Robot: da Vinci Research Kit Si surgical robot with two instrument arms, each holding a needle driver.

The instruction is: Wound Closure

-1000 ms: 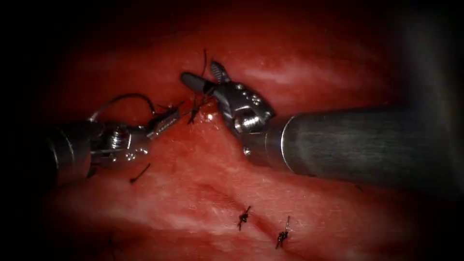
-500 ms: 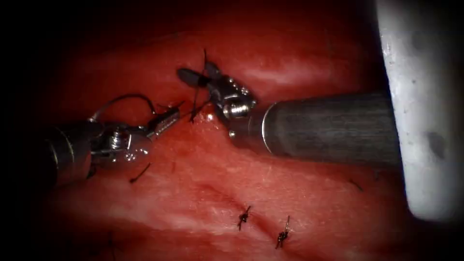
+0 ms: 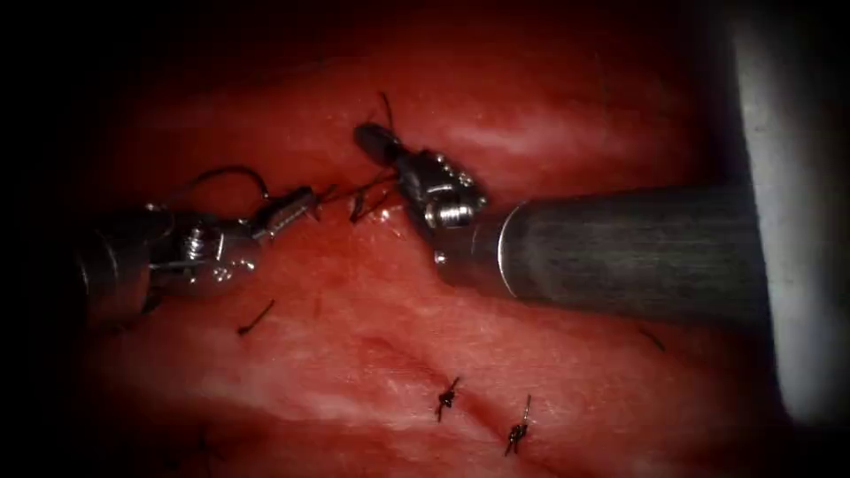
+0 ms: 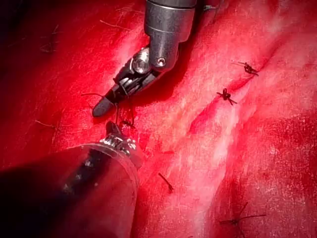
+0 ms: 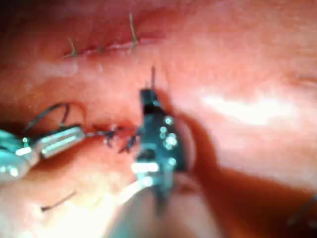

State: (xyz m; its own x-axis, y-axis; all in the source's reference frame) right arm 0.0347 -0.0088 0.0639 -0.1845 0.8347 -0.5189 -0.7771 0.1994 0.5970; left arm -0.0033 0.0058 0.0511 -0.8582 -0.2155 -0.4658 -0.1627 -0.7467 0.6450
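The left tool has its jaws pinched on the thread, which runs taut across to a knot on the tissue. Just beside it, the right tool has its jaws pressed together on the thread too. A thin curved needle arcs above the left tool.

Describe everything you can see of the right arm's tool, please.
The right arm's tool is a small steel wristed needle driver on a dark grey shaft, with a shiny pin at its wrist. Its dark jaws are shut on the thread, above the knot by the cut. It hangs just over the tissue.
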